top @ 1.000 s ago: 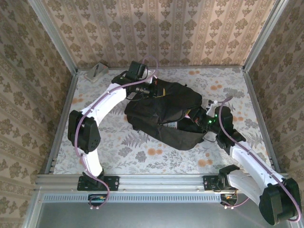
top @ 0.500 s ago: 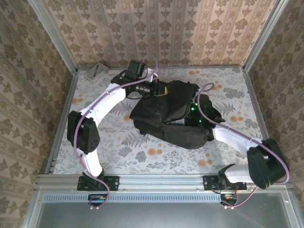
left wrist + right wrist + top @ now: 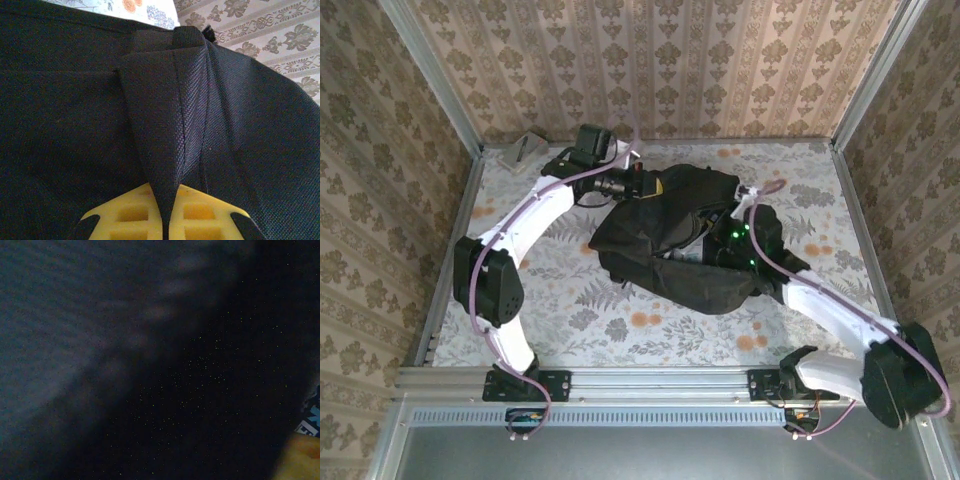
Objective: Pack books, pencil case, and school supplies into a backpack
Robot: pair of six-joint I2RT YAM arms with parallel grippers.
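Grey and small, an object [image 3: 527, 149] is lying in the far left corner of the table [image 3: 570, 310], well apart from everything else; what it is, I cannot tell.

Item, left gripper [image 3: 165, 220]: its yellow fingers [image 3: 125, 215] are pressing together on a fold of the backpack [image 3: 670, 275] at the bag's far left edge, holding the cloth up.

Item, backpack: black woven cloth, slumping mid-table, its mouth gaping toward the right.

Item, right arm [image 3: 820, 300]: reaching in from the right, wrist sinking into the opening. The right gripper [image 3: 712, 245] is sitting inside the bag. Its own camera is giving mostly darkness, so I cannot tell whether the jaws are apart or together. At that view's right edge a scrap of blue-and-white print [image 3: 311, 422] is showing, too little to name.

Step in hand, as I judge it: delivering an item into the bag while the left is keeping the mouth open. The next move is calling for the right arm to draw straight back out without snagging the cloth, the left not letting go.

Change over the last second: the right arm is now reaching further in, and the bag is lying slightly more to the right.
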